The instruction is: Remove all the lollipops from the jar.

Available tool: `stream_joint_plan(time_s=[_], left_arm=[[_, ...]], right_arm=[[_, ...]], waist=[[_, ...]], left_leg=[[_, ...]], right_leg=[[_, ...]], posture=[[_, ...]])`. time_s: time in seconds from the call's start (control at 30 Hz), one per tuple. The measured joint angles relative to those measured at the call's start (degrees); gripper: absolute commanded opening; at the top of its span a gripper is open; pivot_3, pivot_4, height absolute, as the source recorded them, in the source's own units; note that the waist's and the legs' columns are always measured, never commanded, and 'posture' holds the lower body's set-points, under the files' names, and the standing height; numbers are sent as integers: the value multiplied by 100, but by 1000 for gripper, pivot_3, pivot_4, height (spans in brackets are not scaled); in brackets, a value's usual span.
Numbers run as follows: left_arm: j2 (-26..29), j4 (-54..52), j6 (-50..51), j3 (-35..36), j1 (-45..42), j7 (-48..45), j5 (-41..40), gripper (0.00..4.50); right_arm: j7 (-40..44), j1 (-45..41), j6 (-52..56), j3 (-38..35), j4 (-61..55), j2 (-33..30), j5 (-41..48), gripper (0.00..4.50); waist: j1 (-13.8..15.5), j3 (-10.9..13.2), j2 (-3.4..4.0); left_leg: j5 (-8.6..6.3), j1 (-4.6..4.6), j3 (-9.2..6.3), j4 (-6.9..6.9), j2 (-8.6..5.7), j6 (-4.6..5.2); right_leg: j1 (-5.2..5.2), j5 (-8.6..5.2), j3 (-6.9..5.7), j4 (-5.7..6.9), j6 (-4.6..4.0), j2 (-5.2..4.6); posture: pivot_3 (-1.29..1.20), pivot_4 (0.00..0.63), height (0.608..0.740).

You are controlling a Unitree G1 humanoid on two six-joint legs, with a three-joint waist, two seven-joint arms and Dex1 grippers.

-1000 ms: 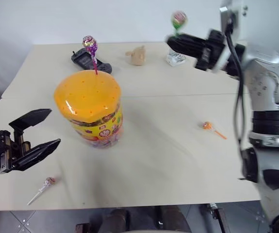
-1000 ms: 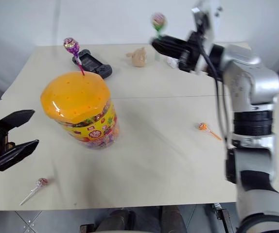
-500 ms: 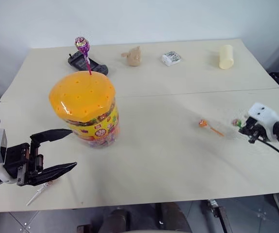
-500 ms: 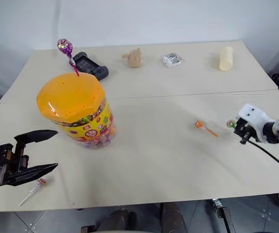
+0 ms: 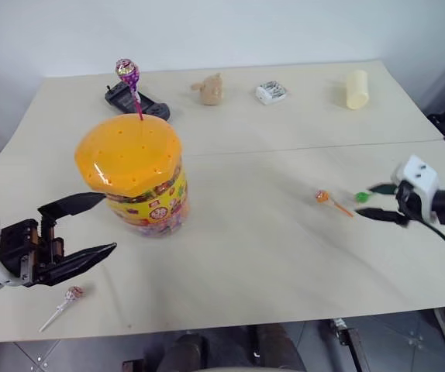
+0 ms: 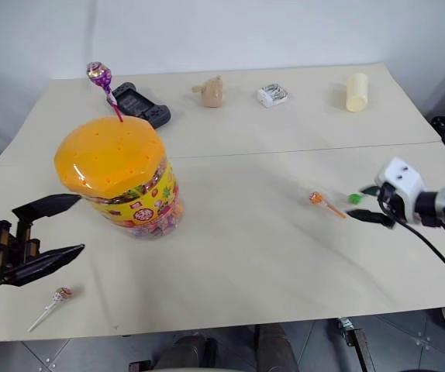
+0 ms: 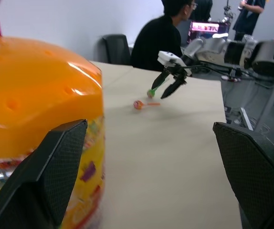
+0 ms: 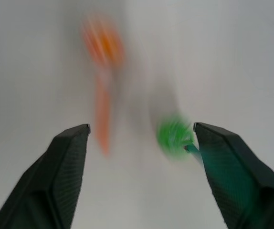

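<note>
One lollipop [image 5: 129, 81] stands in the jar [image 5: 133, 177], three lie outside; both claws [image 5: 379, 202] [image 5: 89, 226] gape empty.

- No words, brand names or numbers can be read anywhere.
- The jar [image 5: 133, 177] has a colourful printed band round its lower wall, with small round emblems, but the print is too small to make out.
- The small white packet [image 5: 270, 92], at about 1 o'clock from the jar, carries dark markings that are not legible.
- A lit screen [image 7: 204, 27] behind the seated person [image 7: 162, 40] shows bright patches, with nothing readable on it.
</note>
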Motion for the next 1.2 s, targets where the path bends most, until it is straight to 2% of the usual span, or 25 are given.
stream_joint_plan(time_s=[0.17, 0.37, 0.63, 0.83, 0.93, 1.13, 1.2], left_arm=[[-460, 189, -22, 511, -108, 717, -409, 4500], [-661, 601, -127, 876, -117, 1124, -547, 4500], [-762, 704, -232, 806, -43, 1085, -527, 4500], [-769, 703, -266, 792, -46, 1091, -524, 4500], [-772, 701, -273, 702, -73, 1092, -517, 4500], [-769, 691, -275, 585, -185, 1095, -508, 4500], [-748, 691, -274, 552, -300, 1093, -509, 4500]], right_arm=[[-321, -1211, 1190, -50, -1227, 1080, 1067, 3473], [-1603, -2301, 2103, 464, -1339, 2847, 1228, 3473], [-2431, -3379, 2375, 781, -764, 4018, 1059, 3473], [-2617, -3473, 2531, 999, -606, 4454, 920, 3473], [-2724, -3487, 2597, 1050, -606, 4611, 872, 2908], [-2804, -3486, 2519, 1052, -606, 4675, 755, 756], [-2783, -3486, 2346, 1024, -605, 4684, 747, 169]], waist=[[73, -6, -11], [138, -8, -14], [177, -10, -18], [118, -13, -23], [50, -13, -23], [19, -13, -23], [19, -13, -23]], left_leg=[[-6, -11, -35, 7, 11, -17], [-16, -37, -71, 66, -9, -5], [-19, -39, -93, 72, -11, -2], [-19, -39, -94, 72, -12, -2], [-20, -39, -98, 70, -12, -3], [-20, -39, -98, 65, -12, -3], [-20, -39, -99, 66, -12, -4]], right_leg=[[-3, -5, -27, -1, -12, 8], [0, -1, -55, 24, -18, -8], [7, 2, -79, 34, -28, -9], [8, 2, -80, 35, -30, -9], [8, 2, -83, 36, -30, -9], [5, 1, -84, 35, -32, -8], [5, 1, -85, 35, -32, -8]], posture=[[0, 150, 740], [0, 150, 740], [0, 150, 740], [0, 150, 740], [0, 150, 740], [0, 150, 740], [0, 150, 740]])
